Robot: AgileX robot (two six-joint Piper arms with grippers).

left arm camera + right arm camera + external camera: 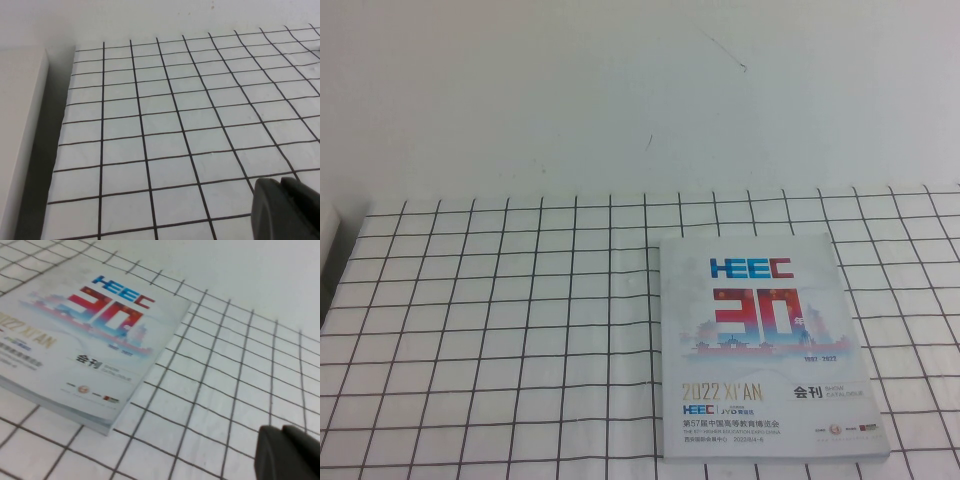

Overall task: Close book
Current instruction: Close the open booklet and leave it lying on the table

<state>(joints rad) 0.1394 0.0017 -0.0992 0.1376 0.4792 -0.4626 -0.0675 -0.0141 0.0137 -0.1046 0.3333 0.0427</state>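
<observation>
The book [765, 350] lies flat and closed on the checked cloth [500, 320], front cover up, printed "HEEC 30" in blue and red. The right wrist view also shows this book [85, 345], its cover flat and its page edge facing the camera. My right gripper [281, 432] hovers over bare cloth well off the book's side, shut with nothing in it. My left gripper [281, 184] is over bare cloth [165, 130] far from the book, shut and holding nothing. Neither arm shows in the high view.
A white block [20, 140] stands beside the cloth's left edge; its corner also shows as a white edge [330, 225] in the high view. Beyond the cloth's far edge is a plain white surface [640, 90].
</observation>
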